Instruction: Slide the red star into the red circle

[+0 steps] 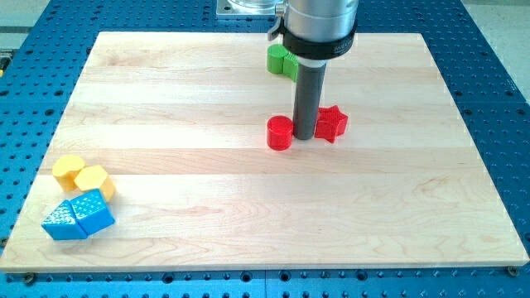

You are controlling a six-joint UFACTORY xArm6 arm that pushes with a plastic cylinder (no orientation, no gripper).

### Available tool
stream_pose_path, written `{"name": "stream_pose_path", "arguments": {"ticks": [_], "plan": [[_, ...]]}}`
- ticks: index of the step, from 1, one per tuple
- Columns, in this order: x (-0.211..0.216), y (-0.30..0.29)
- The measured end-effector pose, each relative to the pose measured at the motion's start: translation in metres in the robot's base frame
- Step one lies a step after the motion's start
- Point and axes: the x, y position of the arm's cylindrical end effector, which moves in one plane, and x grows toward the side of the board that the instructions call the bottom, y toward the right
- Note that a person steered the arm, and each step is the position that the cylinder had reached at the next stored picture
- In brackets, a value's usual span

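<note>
The red star [332, 123] lies a little right of the board's middle. The red circle [281, 132] lies just to its left, a short gap apart. My tip [304, 136] stands in that gap, between the two red blocks, close to both. The rod comes straight down from the arm at the view's top.
A green block [281, 60] sits near the board's top edge, partly hidden behind the arm. At the lower left are a yellow round block [68, 169], a yellow hexagon [92, 179], a blue triangle [59, 220] and a blue cube [91, 210]. The wooden board [207, 248] rests on a blue perforated table.
</note>
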Motion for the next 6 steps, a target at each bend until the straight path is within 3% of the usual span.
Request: {"name": "stream_pose_path", "arguments": {"ticks": [1, 2, 3, 4, 5, 6], "plan": [[-0.055, 0.017], [-0.063, 0.078], [-0.016, 0.068], [0.004, 0.020], [0.021, 0.046], [0.143, -0.008]]}}
